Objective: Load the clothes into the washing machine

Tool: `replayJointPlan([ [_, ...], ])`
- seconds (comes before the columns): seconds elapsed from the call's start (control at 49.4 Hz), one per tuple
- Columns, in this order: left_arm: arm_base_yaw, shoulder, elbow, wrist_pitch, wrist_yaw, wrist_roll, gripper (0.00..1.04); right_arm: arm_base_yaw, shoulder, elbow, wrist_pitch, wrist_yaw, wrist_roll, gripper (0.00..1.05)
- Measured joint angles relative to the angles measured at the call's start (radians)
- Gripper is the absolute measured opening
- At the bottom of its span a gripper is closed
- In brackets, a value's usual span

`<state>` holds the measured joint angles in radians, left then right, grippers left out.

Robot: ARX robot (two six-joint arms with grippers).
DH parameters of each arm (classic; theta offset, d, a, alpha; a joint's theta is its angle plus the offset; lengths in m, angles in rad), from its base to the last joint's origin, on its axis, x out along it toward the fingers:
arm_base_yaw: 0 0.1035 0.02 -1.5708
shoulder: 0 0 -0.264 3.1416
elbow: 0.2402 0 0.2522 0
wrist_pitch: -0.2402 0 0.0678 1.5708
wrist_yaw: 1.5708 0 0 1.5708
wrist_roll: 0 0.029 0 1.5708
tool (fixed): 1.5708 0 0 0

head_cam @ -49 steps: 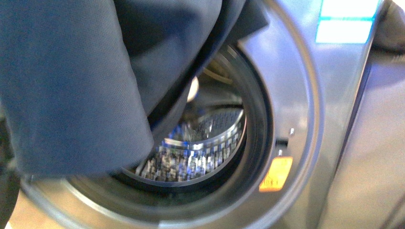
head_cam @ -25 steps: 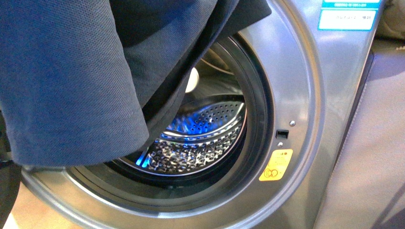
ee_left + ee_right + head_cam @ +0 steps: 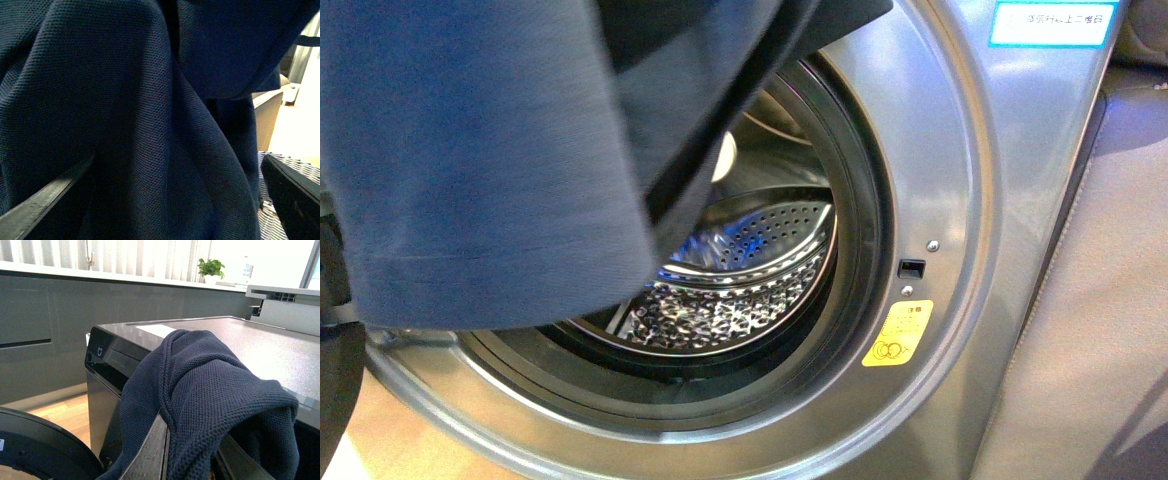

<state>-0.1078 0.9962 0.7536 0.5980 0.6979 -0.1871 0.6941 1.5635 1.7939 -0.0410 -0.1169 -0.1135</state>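
place: looks like a home laundry spot | big grey washing machine point(image 3: 940, 150) with its round hole open | behind the washing machine: long window blinds point(image 3: 150, 257), small green plant point(image 3: 210, 267) on a ledge point(image 3: 125, 279) | beside the washing machine: wooden floor point(image 3: 65, 412)

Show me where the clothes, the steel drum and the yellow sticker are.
clothes point(image 3: 480, 170), front view, blue panel above the hem.
steel drum point(image 3: 740, 310), front view, shiny lower wall.
yellow sticker point(image 3: 897, 335), front view, its middle.
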Motion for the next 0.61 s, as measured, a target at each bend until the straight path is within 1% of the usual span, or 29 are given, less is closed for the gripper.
replayJointPlan([
  [0.081,-0.006,0.011,0.013,-0.013,-0.032,0.006,0.98,0.0,0.0,0.0,0.0,0.0,0.0,0.1],
  [0.162,-0.016,0.025,0.025,-0.04,-0.097,0.026,0.98,0.0,0.0,0.0,0.0,0.0,0.0,0.1],
  [0.223,-0.026,0.032,0.025,-0.059,-0.127,0.043,0.98,0.0,0.0,0.0,0.0,0.0,0.0,0.1],
  [0.344,-0.049,0.039,0.025,-0.072,-0.154,0.064,0.98,0.0,0.0,0.0,0.0,0.0,0.0,0.1],
  [0.466,-0.09,0.044,0.026,-0.076,-0.177,0.08,0.98,0.0,0.0,0.0,0.0,0.0,0.0,0.1],
  [0.526,-0.126,0.049,0.037,-0.08,-0.192,0.085,0.98,0.0,0.0,0.0,0.0,0.0,0.0,0.1],
  [0.607,-0.194,0.062,0.065,-0.081,-0.201,0.085,0.98,0.0,0.0,0.0,0.0,0.003,0.0,0.1],
])
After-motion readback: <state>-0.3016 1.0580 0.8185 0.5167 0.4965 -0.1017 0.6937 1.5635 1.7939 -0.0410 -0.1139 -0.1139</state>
